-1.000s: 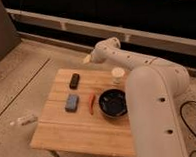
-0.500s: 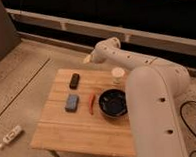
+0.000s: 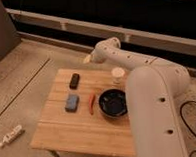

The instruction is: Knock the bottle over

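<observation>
on the floor left of the wooden table, well apart from it, one bottle is lying on its side; pale body, long axis running diagonally, one end pointing toward the table; nothing is touching it.

on the table, five items are sitting, one of each: one small black block near the far left corner; one blue sponge just in front of it; one thin red item lying beside the sponge, between it and the bowl; one black bowl right of centre; one short cream cup standing upright behind the bowl near the far edge; all are sitting apart from each other.

one white arm is rising from the lower right and bending over the table's far edge; the gripper is hanging past that far edge, above the floor behind the table and well apart from the bottle; can't tell how wide it's set or whether it's holding anything.

vs 1.0 s ago: the bottle is now lying further left and nearer the camera, further from the table; vs 0.5 s ago it's sitting in about the same spot; arm, gripper and all five table items are sitting where they were.
</observation>
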